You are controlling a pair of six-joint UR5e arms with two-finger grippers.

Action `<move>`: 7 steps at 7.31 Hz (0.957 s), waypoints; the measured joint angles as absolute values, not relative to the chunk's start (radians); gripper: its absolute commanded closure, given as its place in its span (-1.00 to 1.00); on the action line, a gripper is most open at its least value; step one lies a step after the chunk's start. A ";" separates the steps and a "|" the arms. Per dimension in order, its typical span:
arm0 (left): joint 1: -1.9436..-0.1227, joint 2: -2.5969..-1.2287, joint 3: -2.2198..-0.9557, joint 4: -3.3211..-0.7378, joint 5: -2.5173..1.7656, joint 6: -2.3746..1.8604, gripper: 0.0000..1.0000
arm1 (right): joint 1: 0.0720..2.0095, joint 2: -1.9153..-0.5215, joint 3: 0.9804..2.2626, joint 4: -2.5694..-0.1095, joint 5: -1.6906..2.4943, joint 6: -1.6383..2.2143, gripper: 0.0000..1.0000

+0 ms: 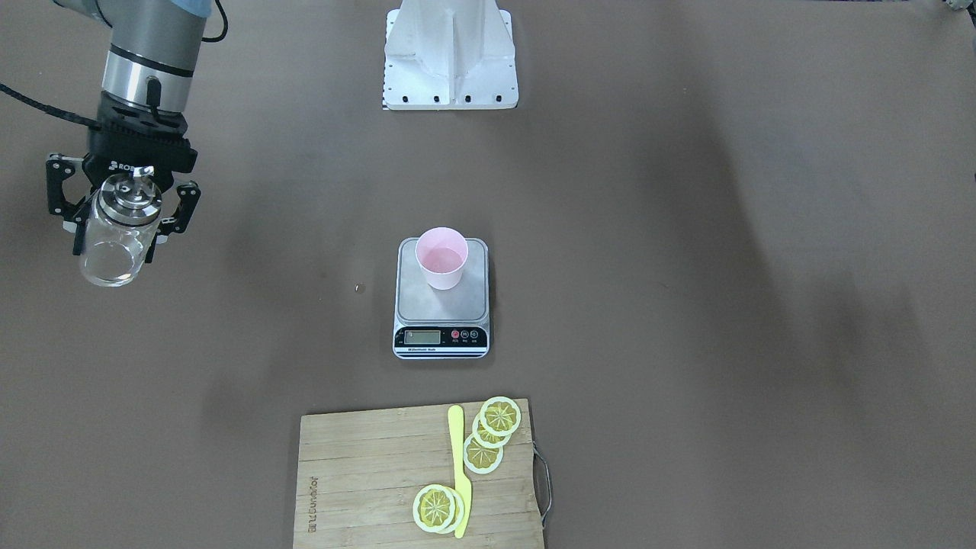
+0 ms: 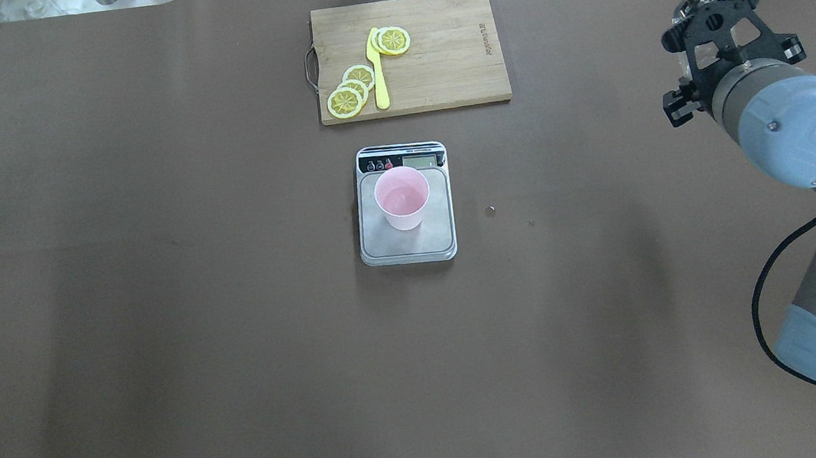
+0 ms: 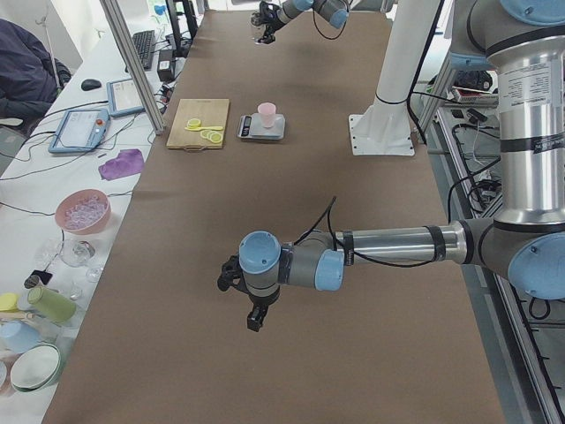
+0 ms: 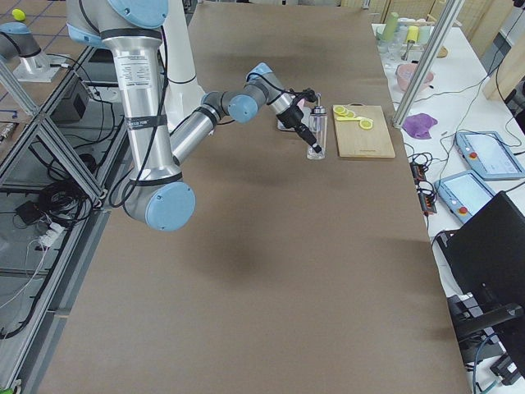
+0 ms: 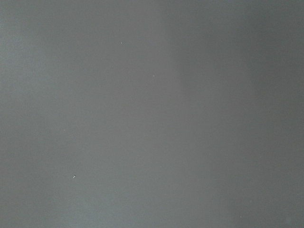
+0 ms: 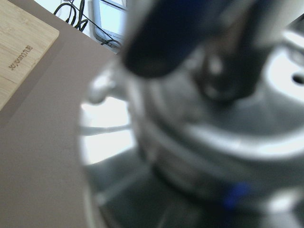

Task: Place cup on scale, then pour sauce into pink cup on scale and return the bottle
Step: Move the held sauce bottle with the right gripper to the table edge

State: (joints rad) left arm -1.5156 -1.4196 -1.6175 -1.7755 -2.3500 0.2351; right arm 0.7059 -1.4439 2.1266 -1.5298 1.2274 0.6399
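Observation:
The pale pink cup (image 1: 441,258) stands upright on the scale (image 1: 441,309) at the table's middle; both also show in the overhead view, the cup (image 2: 402,197) on the scale (image 2: 410,244). My right gripper (image 1: 118,250) is shut on the transparent bottle (image 1: 113,263), which is upright with its silver spout (image 1: 136,191) on top. In the exterior right view the bottle (image 4: 317,131) is held above the table. Its blurred spout (image 6: 213,118) fills the right wrist view. My left gripper (image 3: 252,309) hangs over bare table far from the scale; I cannot tell whether it is open.
A bamboo cutting board (image 1: 366,473) with lemon slices (image 1: 499,417) and a yellow knife (image 1: 458,465) lies in front of the scale. The white robot base mount (image 1: 450,53) stands behind the scale. The left wrist view shows only brown table.

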 measured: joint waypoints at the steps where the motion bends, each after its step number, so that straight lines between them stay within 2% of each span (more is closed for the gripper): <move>1: -1.516 -1.419 -1.617 -1.780 -2.350 0.235 -0.97 | 0.737 -1.491 2.096 -1.405 1.277 0.626 1.00; 4: -1.516 -1.419 -1.617 -1.787 -2.350 0.235 -0.97 | 0.849 -1.602 1.906 -0.986 1.442 0.608 1.00; 7: -1.516 -1.418 -1.617 -1.795 -2.350 0.235 -0.97 | 0.947 -1.636 1.624 -0.560 1.606 0.648 1.00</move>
State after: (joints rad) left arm -1.5156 -1.4177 -1.6168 -1.7954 -2.3501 0.2347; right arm 0.9474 -1.6362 1.6240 -0.5605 1.6059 0.6479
